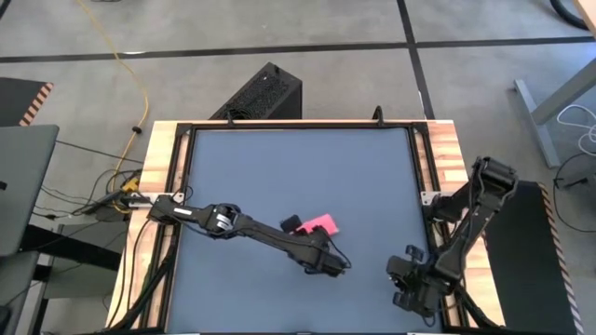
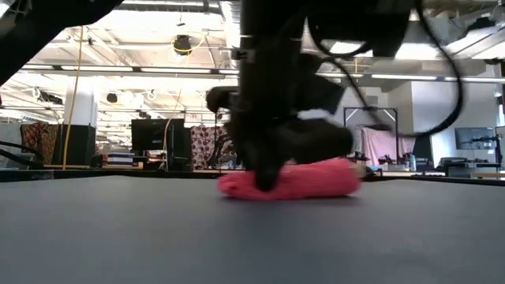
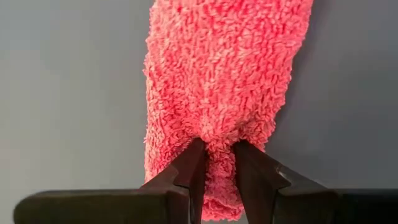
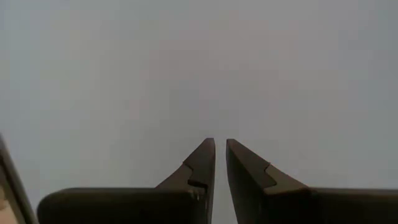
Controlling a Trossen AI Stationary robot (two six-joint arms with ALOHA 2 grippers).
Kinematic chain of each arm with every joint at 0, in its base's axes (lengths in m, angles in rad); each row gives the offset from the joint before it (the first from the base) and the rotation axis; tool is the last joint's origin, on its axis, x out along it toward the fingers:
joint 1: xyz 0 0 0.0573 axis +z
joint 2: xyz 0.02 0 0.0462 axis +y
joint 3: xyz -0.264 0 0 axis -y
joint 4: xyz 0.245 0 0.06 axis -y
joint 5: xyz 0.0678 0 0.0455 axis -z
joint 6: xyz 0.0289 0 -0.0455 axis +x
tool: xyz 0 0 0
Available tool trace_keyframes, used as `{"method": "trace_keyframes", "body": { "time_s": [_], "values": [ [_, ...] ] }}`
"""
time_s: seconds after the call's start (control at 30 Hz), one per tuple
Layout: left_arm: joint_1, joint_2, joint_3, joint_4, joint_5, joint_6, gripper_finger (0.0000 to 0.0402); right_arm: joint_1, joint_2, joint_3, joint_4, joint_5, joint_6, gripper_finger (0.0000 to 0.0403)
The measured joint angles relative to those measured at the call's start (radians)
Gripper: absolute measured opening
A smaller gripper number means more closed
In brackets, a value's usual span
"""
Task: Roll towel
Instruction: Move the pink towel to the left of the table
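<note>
1. Already the towel is lying rolled into a log near the table's middle.
2. The left gripper is pinching the roll's end; releasing seems left.
3. The right gripper is moving near the table's corner, nearly closed, empty.

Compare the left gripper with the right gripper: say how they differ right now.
The left gripper is pinched on the towel; the right gripper holds nothing, its fingers nearly together with a thin gap. The left gripper works near the table's middle, while the right gripper moves near the table's right edge. Both have the same dark, pointed two-finger build.
</note>
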Motion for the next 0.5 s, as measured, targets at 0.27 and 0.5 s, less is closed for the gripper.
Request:
{"method": "trace_keyframes", "body": {
  "time_s": [0.27, 0.5],
  "values": [
    [-0.007, -0.019, 0.001, -0.086, -0.055, 0.064, 0.0072, 0.104, 0.0, 0.0, -0.092, 0.008, 0.192, 0.0068],
    [-0.025, -0.097, 0.001, -0.065, -0.216, 0.133, 0.0072, 0.143, 0.0, 0.0, -0.15, 0.008, 0.271, 0.0068]
  ]
}}
